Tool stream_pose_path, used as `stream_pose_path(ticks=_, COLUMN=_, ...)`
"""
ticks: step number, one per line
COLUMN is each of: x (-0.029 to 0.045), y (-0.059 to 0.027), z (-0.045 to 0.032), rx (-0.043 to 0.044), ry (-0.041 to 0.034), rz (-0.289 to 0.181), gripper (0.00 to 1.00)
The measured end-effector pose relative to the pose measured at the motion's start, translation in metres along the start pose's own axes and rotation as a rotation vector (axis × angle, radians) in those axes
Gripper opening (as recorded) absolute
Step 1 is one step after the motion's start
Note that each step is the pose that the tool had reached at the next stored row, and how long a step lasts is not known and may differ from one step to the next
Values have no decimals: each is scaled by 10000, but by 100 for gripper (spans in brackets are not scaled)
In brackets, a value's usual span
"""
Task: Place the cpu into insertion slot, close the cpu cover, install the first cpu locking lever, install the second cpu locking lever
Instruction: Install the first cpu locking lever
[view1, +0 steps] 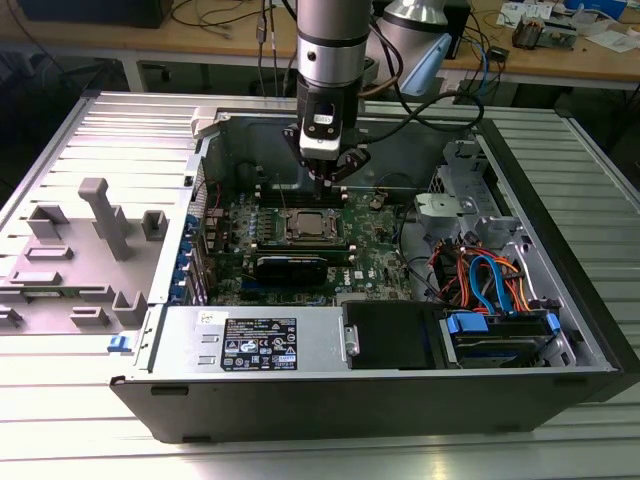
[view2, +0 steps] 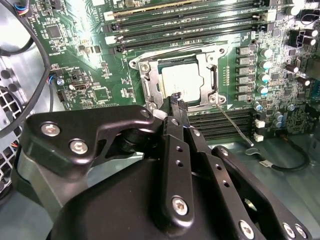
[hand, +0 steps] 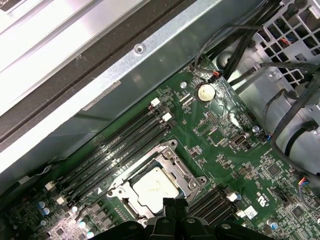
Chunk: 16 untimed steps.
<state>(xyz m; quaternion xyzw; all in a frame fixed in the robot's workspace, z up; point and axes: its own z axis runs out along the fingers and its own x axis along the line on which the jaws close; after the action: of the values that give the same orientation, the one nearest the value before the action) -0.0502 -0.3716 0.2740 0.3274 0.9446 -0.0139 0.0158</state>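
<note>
The cpu (view1: 305, 225) lies flat in the insertion slot on the green motherboard (view1: 375, 262). Its silver top shows in both wrist views (view2: 182, 82) (hand: 154, 187). The cpu cover (view2: 150, 80) (hand: 189, 180) is down around the chip, framing it. One thin locking lever (view2: 234, 125) stands out at an angle from a socket corner, not latched. My gripper (view1: 326, 183) hangs just above the socket's far edge, fingers together and holding nothing. Its black tips (view2: 176, 99) (hand: 170, 202) sit close over the cover's rim.
Memory slots (view2: 190, 22) flank the socket. The case's metal wall (hand: 150, 65) rises close behind. A power supply (view1: 250, 345) and a drive bay with coloured cables (view1: 490, 280) fill the case's near side. A grey fixture tray (view1: 90, 250) sits at the exterior view's left.
</note>
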Motion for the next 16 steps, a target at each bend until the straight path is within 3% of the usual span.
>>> stream_pose_path(ticks=8, x=0, y=0, z=0, rx=-2, ry=0, rz=-40, gripper=11)
stream_pose_path(ticks=13, x=0, y=0, z=0, rx=-33, ry=-14, rz=-865, gripper=11)
stream_pose_path(ticks=16, x=0, y=0, z=0, rx=-36, ry=-15, rz=-920, gripper=11)
